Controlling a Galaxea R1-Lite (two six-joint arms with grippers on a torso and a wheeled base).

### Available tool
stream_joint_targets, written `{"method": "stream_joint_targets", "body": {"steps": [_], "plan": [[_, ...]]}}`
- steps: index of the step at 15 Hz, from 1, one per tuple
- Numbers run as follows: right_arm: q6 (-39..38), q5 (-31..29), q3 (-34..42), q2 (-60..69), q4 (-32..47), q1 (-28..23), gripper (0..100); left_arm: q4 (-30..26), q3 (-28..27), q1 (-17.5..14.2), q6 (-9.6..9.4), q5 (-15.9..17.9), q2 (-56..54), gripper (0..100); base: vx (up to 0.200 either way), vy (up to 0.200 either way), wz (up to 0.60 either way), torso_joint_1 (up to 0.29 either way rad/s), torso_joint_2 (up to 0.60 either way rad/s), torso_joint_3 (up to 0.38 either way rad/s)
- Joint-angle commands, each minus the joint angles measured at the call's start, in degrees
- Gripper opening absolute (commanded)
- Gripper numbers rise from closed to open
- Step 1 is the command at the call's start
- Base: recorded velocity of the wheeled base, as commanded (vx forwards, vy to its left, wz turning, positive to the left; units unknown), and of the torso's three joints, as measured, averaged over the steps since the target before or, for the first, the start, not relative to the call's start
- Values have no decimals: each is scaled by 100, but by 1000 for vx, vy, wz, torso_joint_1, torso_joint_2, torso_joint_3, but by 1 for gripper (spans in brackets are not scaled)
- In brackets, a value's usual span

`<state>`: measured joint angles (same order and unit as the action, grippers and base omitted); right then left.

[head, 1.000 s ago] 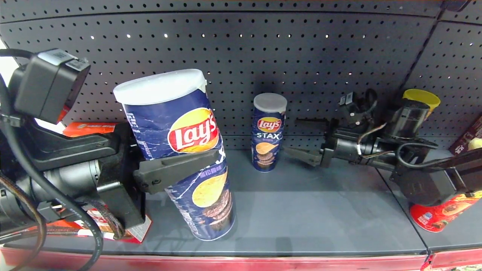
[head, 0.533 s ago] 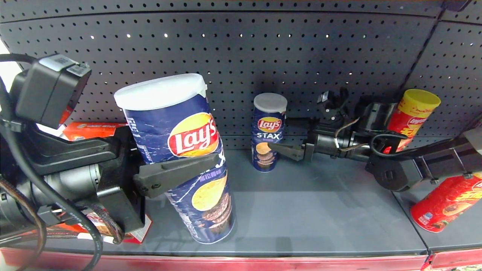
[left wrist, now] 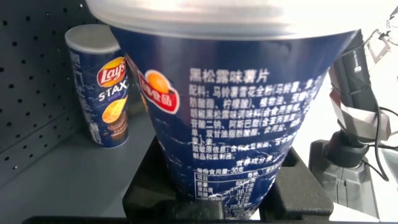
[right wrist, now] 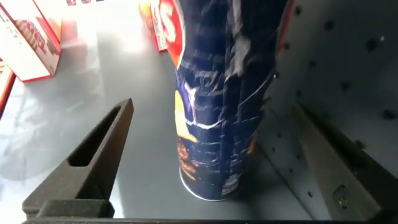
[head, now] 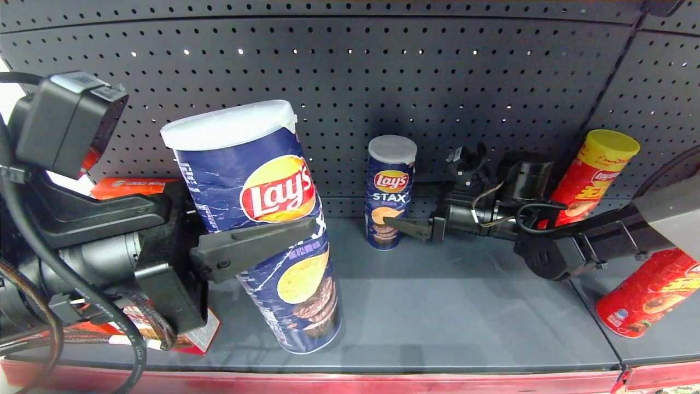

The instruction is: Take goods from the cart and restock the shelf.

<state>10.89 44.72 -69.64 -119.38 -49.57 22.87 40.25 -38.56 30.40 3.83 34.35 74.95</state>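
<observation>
- The left gripper [head: 284, 221] was clamped on a tall dark-blue chip can [head: 257, 191] with a white lid. 1 finger crossed the front of the can at about mid-height.
- That can was about upright in the grip. Its base was down at the shelf [head: 448, 312] floor, below the fingers and near the front lip.
- The right gripper [right wrist: 211, 109] stood open, with 1 finger on each side of a second dark-blue can [head: 389, 191]. In the right wrist view a gap showed between each finger and the can.
- This second can stood upright between those fingers, just in front of the perforated back panel [head: 383, 71].
- Behind the right gripper's wrist, a red can with a yellow lid [head: 593, 169] stood upright near the back panel.
- Another red can [head: 651, 295] stood upright on the shelf beneath the right forearm.
- 2 orange boxes sat behind the left gripper's body: 1 farther back [head: 128, 187] and 1 at the front edge [head: 197, 334].
</observation>
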Motion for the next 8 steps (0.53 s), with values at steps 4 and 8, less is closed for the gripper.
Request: {"method": "stream_joint_targets", "body": {"steps": [4,8], "plan": [[-8,2,-119,-287,8,42,100,9,41,-70,4,10,-15,0,0,0,0,0,0,0],[-8,2,-585,-621,88,69,100,18,59,-78,4,28,-15,0,0,0,0,0,0,0]]}}
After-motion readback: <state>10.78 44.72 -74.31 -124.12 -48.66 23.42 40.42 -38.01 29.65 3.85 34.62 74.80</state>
